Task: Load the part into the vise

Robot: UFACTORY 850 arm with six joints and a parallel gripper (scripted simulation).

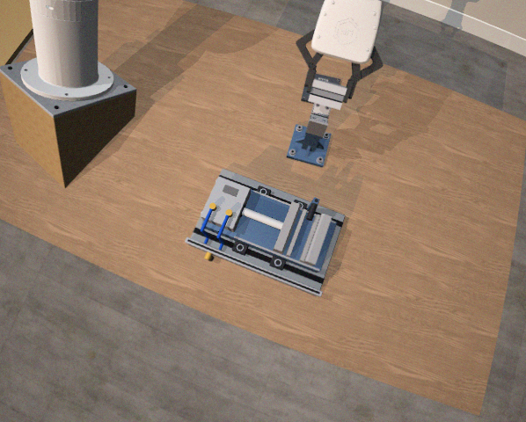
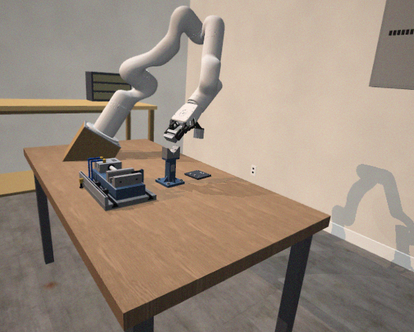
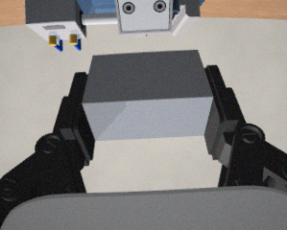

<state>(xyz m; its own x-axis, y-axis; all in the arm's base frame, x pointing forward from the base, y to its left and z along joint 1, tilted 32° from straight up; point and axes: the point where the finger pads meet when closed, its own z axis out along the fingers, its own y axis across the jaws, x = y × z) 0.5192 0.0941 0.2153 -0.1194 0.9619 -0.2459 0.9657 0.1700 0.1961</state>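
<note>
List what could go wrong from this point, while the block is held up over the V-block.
1. The gripper holds the part in the air above the V-block; a slip in the fingers could drop it onto the table.
2. No milled slot shows on the faces seen from the wrist, so it may reach the vise slot-down.
3. The work stop juts in between the jaws and could catch the part.

My hand [image 3: 147,105] has matt black fingers, plastic by the look, under a smooth off-white shell. The block [image 3: 146,92] I grip looks like dull grey metal with flat, smooth faces. The desk [image 1: 413,236] is warm, grained wood with a satin finish. The vise [image 1: 318,232] shows brushed grey metal and blue-painted parts.
</note>
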